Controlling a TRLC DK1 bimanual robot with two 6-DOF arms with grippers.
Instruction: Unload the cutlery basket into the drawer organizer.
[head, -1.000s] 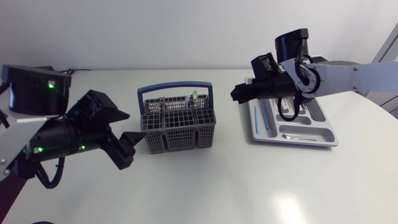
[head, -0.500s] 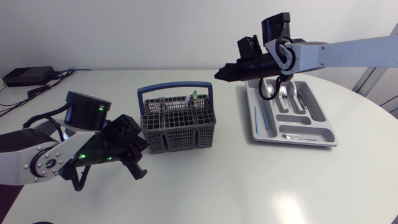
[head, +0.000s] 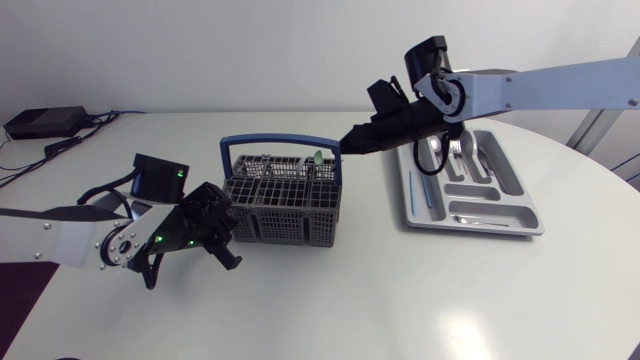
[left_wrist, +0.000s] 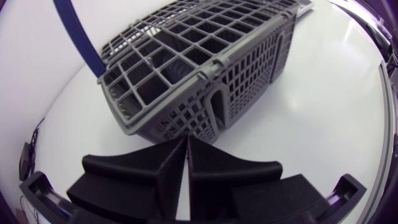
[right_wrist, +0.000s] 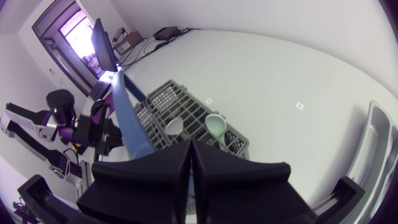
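task obj: cutlery basket (head: 285, 205), grey plastic grid w/ blue handle (head: 280, 138), mid bench (head: 330, 300).
contents: green spoon (right_wrist: 216, 122) + grey spoon (right_wrist: 175, 125), bowls up, poking out of cells at basket's 1 o'clock corner (head view). Other cells look empty, can't tell fully.
target: drawer organizer (head: 472, 230), 3 o'clock of basket, apart from it. Holds some cutlery (head: 455, 150) in its slots.
L gripper: (left_wrist: 186, 148) clenched, nothing in it. Low at basket's 8 o'clock, tips at foot of its side wall. Touching or just short, can't tell.
R gripper: (right_wrist: 191, 150) clenched, empty. Above basket's 1 o'clock corner beside the handle end, both spoons just ahead of it.
step (est.): both grippers at basket to shift/turn it, no contact w/ a spoon yet.
progress (est.): prob. late, few pcs left in basket.
handling, spoons: light, stiff, smooth, so slippery in hard fingers. Take hold at neck/bowl above the grid, pinch the flat sides, pull straight up so stem doesn't snag the cell.
handling, basket: light, stiff, slides easily on smooth bench. May lift or tip if a pc jams. L gripper at wall could brace it.
next needs (est.): R gripper has to release first, then drop over one spoon only.
risk: broad fingers vs narrow cells, handle close by, 2 spoons near each other so could grab both.
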